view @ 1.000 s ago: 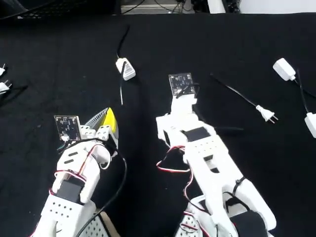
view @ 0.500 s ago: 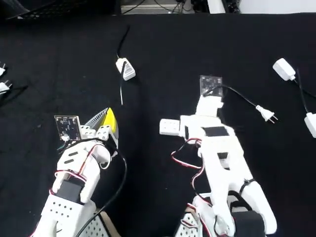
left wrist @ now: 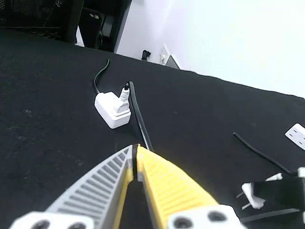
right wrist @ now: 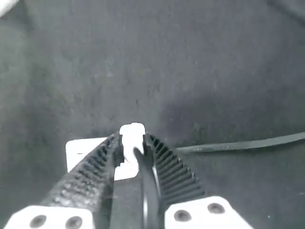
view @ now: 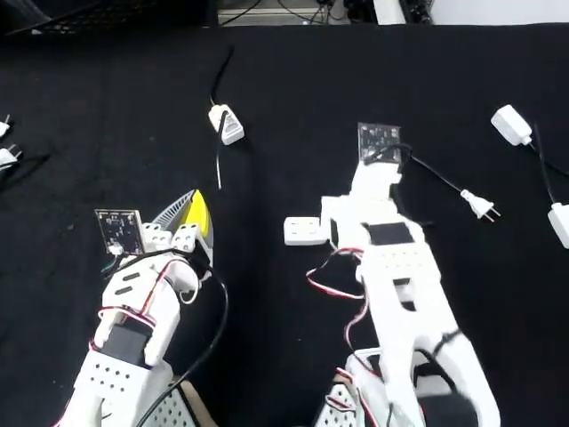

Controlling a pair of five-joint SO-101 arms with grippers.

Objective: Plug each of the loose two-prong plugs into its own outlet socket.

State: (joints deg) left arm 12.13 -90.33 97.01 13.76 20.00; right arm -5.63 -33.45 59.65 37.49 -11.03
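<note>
My right gripper [right wrist: 132, 138] is shut on a white two-prong plug [right wrist: 131, 132] whose black cord runs back between the fingers. Just beyond the tips lies a white outlet socket [right wrist: 82, 151]. From the high view the same socket [view: 304, 230] lies at the left side of the right arm [view: 382, 240], which covers its own gripper. My left gripper [view: 196, 201] [left wrist: 135, 149], with one grey and one yellow finger, is shut on nothing and is raised above the black table. Another loose plug [view: 483, 207] with a black cord lies to the right of the right arm.
A white adapter [view: 227, 123] [left wrist: 113, 109] with a black cord lies ahead of the left gripper. Two more white adapters [view: 512, 124] [view: 560, 222] sit at the right edge. Small white plugs [view: 7, 157] lie at the far left edge. A black cord [right wrist: 238, 143] crosses the cloth.
The right arm has swung to the right and stretched slightly farther away, uncovering the white socket at its left side. The left arm has stayed still.
</note>
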